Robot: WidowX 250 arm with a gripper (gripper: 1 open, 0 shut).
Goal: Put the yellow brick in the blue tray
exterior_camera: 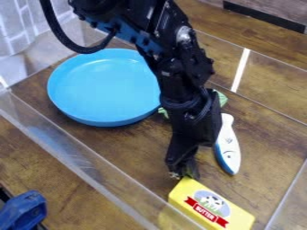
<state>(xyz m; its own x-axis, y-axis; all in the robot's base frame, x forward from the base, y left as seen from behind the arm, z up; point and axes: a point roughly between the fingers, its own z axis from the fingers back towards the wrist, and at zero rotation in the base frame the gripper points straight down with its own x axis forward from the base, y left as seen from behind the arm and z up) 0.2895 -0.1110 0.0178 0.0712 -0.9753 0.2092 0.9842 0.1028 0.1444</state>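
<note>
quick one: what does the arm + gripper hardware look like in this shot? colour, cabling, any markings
All black: chunky, blocky jointed arm segments with a glossy finish. A thick black cable loops off its upper part. The gripper is slim and dark, with small jaws; detail there is too fine to make out. No markings or labels visible.
</note>
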